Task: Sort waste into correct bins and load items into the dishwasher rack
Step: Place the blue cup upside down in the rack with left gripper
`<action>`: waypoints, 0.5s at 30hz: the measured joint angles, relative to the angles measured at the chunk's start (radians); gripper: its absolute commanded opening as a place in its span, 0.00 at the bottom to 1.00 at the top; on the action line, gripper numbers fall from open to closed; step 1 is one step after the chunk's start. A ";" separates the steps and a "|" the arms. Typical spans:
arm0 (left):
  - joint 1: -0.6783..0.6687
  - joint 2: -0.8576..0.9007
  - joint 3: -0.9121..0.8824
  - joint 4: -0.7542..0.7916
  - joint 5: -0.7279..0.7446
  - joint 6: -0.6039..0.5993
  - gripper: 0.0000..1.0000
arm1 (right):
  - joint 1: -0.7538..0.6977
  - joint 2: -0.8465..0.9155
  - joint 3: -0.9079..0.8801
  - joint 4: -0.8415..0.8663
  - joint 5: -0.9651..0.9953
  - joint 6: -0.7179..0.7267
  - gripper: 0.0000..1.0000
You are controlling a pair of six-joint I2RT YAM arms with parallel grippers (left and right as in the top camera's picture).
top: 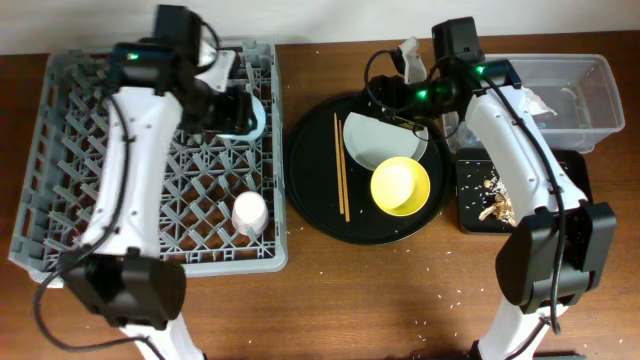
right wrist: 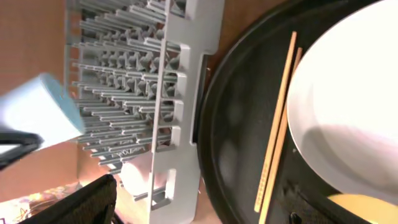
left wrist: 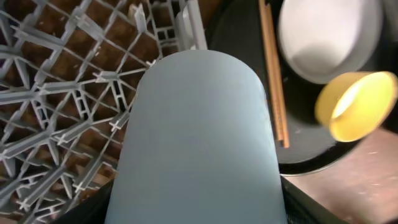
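My left gripper [top: 232,108] is shut on the light-blue cup [top: 250,112] and holds it over the far right part of the grey dishwasher rack [top: 70,150]. The cup fills the left wrist view [left wrist: 199,137]. The pale cup [top: 249,212] stands upside down in the rack. My right gripper [top: 397,95] is open and empty above the far edge of the pale plate [top: 380,140]. The yellow bowl [top: 400,186] and the chopsticks [top: 342,168] lie on the round black tray [top: 310,190]. Crumpled tissue [top: 538,102] lies in the clear tub [top: 590,75]. Food scraps [top: 497,205] lie in the flat black tray [top: 470,215].
The rack takes up the table's left half, and the round tray sits just to its right. The tub and the flat tray are at the far right. Crumbs dot the wooden table [top: 400,300] at the front.
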 measured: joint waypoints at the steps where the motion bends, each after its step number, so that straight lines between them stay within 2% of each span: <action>1: -0.026 0.034 0.000 -0.002 -0.037 -0.006 0.59 | 0.000 0.000 0.000 -0.005 0.003 -0.001 0.85; 7: -0.041 0.193 -0.001 -0.014 -0.116 -0.055 0.59 | 0.000 0.000 0.000 -0.058 0.045 -0.023 0.86; 14: -0.041 0.260 -0.003 -0.009 -0.134 -0.070 0.60 | 0.000 0.000 0.000 -0.067 0.056 -0.023 0.85; 15: -0.041 0.262 -0.003 -0.008 -0.136 -0.070 0.70 | 0.000 0.000 0.000 -0.068 0.056 -0.024 0.86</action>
